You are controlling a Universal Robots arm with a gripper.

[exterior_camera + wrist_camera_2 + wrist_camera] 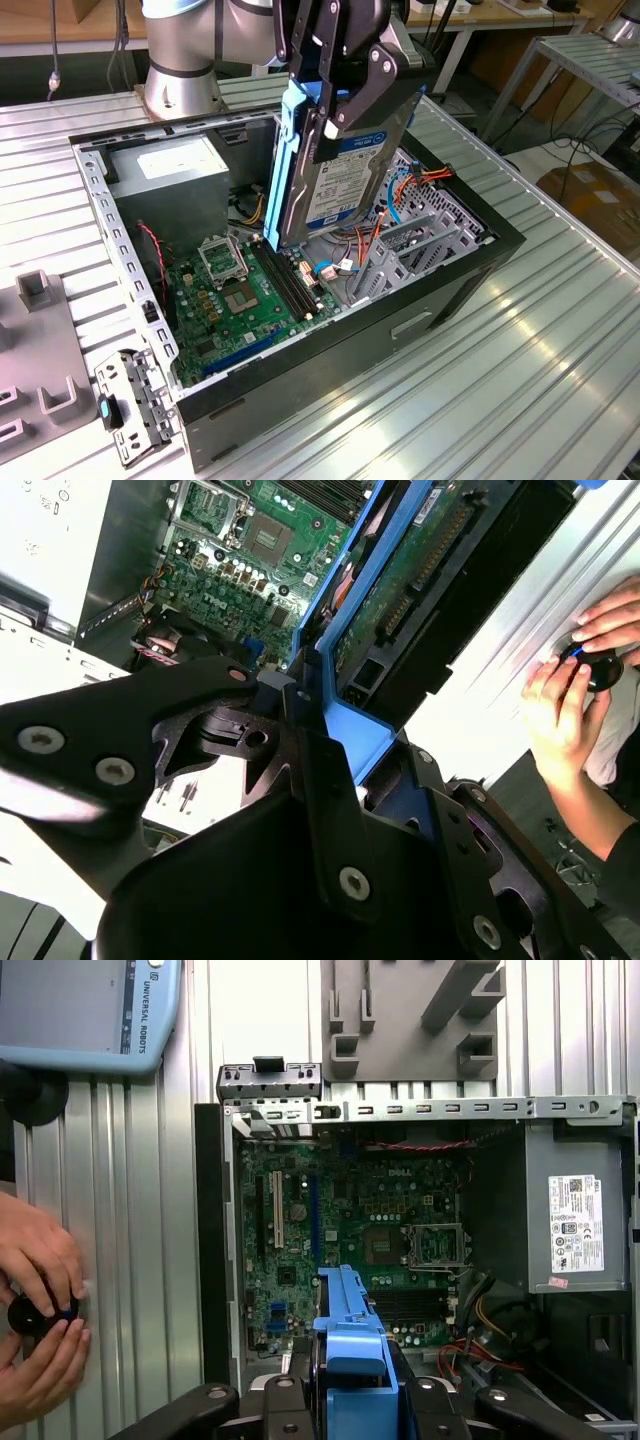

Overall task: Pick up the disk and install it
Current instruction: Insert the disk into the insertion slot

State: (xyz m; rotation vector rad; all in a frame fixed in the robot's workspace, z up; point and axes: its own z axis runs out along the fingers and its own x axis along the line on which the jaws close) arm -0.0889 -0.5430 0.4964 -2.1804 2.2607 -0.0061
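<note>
— What do the fingers of the gripper (322,118) do?

— They are closed on the disk (328,190). In the exterior view one black finger presses on the face with the white label, near the upper end. The other one is behind the disk, on the opposite face. In the second wrist view the fingers (330,810) clamp the blue frame (350,735) from both sides, and beyond them I see the green board on the underside of the disk.

— And where is the disk?

— It hangs in the air. It stands on its end and leans a little over the open computer case (330,355). Its lower end is still higher than the case walls, above the motherboard (235,300) and near the long black slots. Whether it touches something there, I cannot tell. The grey power-supply box (575,1215) sits in a corner of the case, apart from the disk.

— How does the arm stand?

— It comes down from above, and the wrist points into the case. Its base (180,60) stands on the ribbed table (520,380), at the far side of the case in the exterior view.

— Anything beside the case?

— A person's hands (35,1255) hold a small black knob (28,1315) on the table, near a teach pendant (90,1010).
</note>
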